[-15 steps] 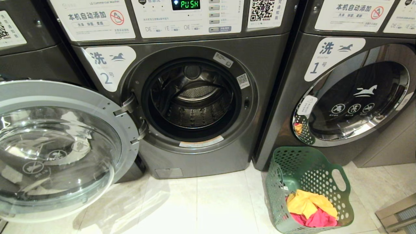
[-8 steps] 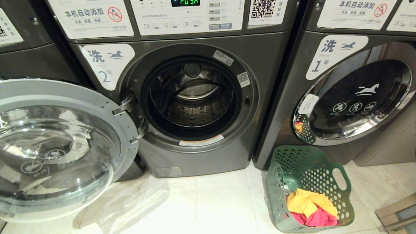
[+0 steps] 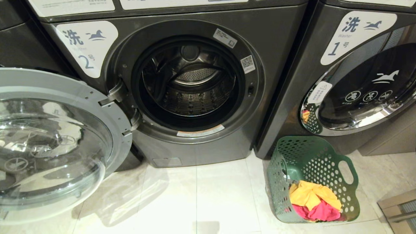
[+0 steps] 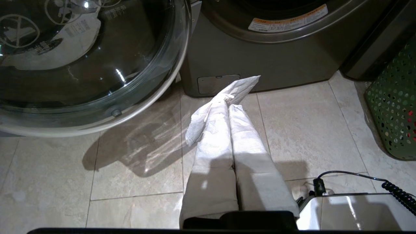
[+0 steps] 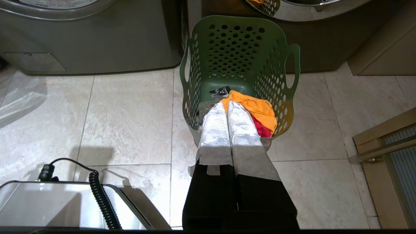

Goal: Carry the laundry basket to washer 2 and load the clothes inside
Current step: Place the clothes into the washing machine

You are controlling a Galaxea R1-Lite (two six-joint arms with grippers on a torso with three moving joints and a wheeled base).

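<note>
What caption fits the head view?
Washer 2 stands open and empty beside the green laundry basket holding yellow and pink clothes.

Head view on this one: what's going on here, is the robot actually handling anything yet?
Not yet. Washer 2 stands with its door swung wide open to the left and its drum looks bare. The laundry basket sits on the floor in front of washer 1, with yellow and pink clothes in it. The left gripper and right gripper have their jaws shut and hold nothing; the right one points toward the basket.
</note>
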